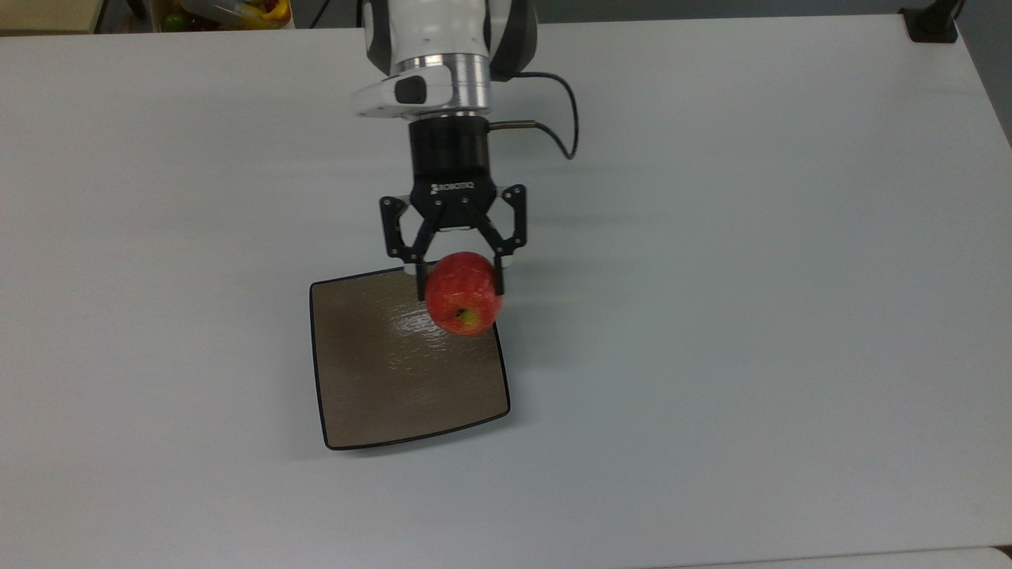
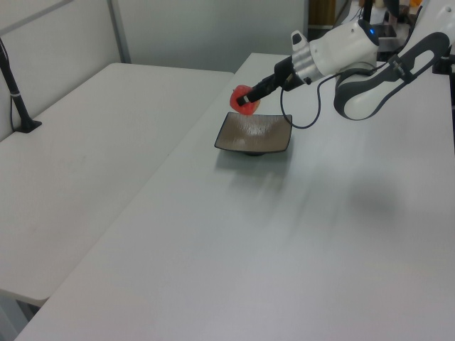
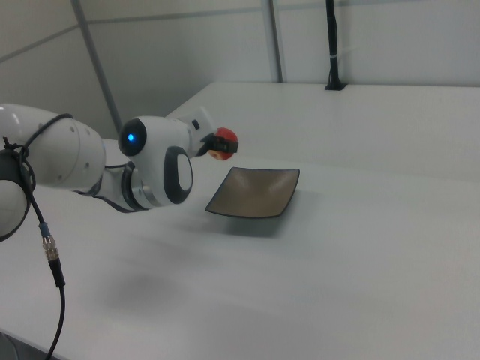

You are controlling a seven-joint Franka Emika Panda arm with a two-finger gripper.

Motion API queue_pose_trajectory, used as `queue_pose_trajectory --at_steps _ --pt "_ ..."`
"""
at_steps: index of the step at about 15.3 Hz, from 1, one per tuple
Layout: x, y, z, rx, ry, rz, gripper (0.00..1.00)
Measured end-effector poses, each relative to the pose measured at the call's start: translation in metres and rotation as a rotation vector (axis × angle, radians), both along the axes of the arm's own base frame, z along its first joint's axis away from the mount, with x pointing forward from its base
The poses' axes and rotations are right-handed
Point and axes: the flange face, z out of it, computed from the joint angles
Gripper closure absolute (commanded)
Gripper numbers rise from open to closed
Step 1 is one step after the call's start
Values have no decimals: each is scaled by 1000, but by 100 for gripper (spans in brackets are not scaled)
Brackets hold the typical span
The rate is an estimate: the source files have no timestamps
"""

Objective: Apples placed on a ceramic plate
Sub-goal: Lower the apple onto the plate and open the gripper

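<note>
**Gripper holds apple over a corner of the plate**

Gripper (image 1: pixel 460 278) is clamped on the apple (image 1: pixel 464 294), one black finger on each side of the red fruit. White lettering runs across the black gripper body in the top view, too small to read with certainty.

Seen from the top view, the arm (image 1: pixel 443 47) reaches in from the upper edge, the wrist pointing toward the lower edge, with a black cable (image 1: pixel 557 118) looping off on the top view's right. The left view shows the forearm stretched nearly level, tilted slightly downward, and the apple (image 2: pixel 246 98) carried clear of the surface. In the right view a blue light glows on the arm's joint (image 3: pixel 133 138), and the apple (image 3: pixel 223 144) sits at its tip.

Directly under the gripper lies the ceramic plate (image 1: pixel 379 379); in the top view the apple overlaps its upper right corner, yellowish-green end facing the camera. The left view shows the plate (image 2: pixel 254 133) just below the fruit, apart from it, on the white table (image 1: pixel 751 316). The right view shows the plate (image 3: pixel 255 193) raised at its edges.
</note>
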Motion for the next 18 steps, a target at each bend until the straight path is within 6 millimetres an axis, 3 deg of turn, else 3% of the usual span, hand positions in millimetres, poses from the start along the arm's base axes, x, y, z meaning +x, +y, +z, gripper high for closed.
queue_pose_trajectory --at_steps 3,6,12,18 --pt "-5 -30 -21 -48 -15 6 60" --pt "-5 -47 -47 -86 22 14 60" --pt "1 -50 -82 -88 68 17 60" --pt "18 -49 -93 -85 60 17 57"
